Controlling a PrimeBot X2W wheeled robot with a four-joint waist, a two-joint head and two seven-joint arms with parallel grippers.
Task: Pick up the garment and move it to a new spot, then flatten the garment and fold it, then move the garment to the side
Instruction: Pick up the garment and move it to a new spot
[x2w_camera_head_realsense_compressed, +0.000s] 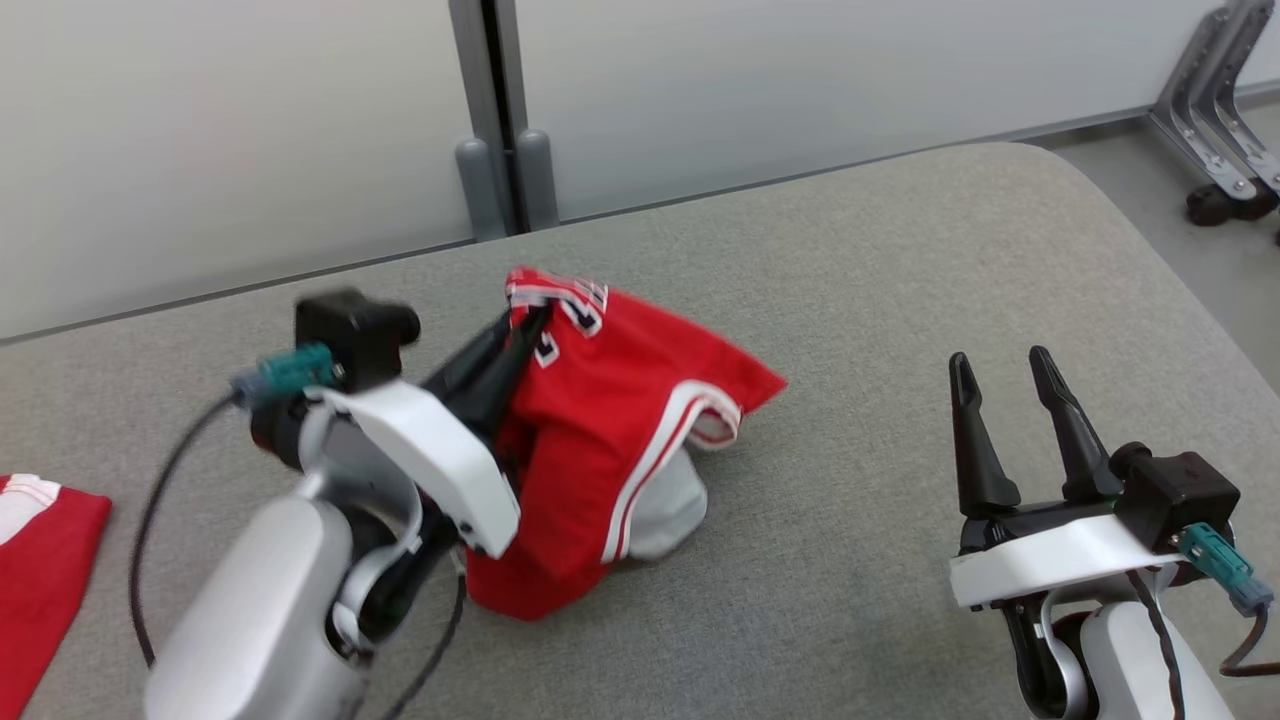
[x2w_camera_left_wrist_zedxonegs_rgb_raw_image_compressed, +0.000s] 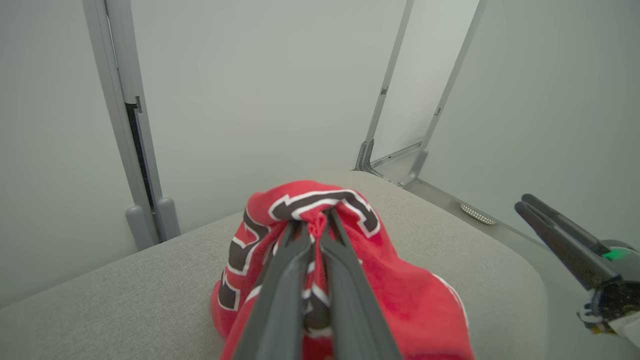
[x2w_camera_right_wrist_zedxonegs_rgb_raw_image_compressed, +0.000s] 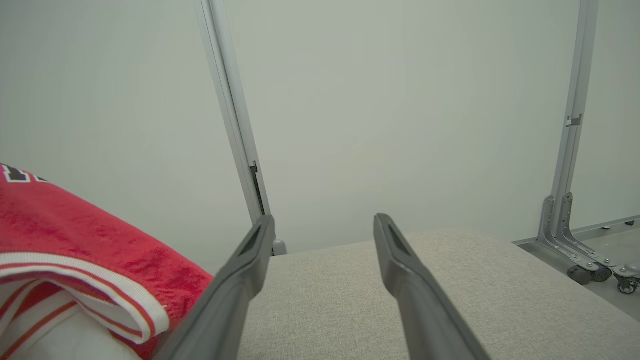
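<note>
My left gripper (x2w_camera_left_wrist_zedxonegs_rgb_raw_image_compressed: 315, 226) is pinched tight on the red garment (x2w_camera_head_realsense_compressed: 620, 420), bunched nearer the padded table (x2w_camera_head_realsense_compressed: 900, 250)'s back edge; my forearm (x2w_camera_head_realsense_compressed: 260, 600) hides its left side. Right gripper (x2w_camera_head_realsense_compressed: 1000, 358) gapes empty toward the right edge.

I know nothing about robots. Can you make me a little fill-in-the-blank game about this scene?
1. The garment pinched in the left jaws is mostly ____ in colour.
2. The right jaws stand ____, holding nothing.
3. The table under the garment is covered in ____ fabric.
Missing words: red; open; grey.
</note>
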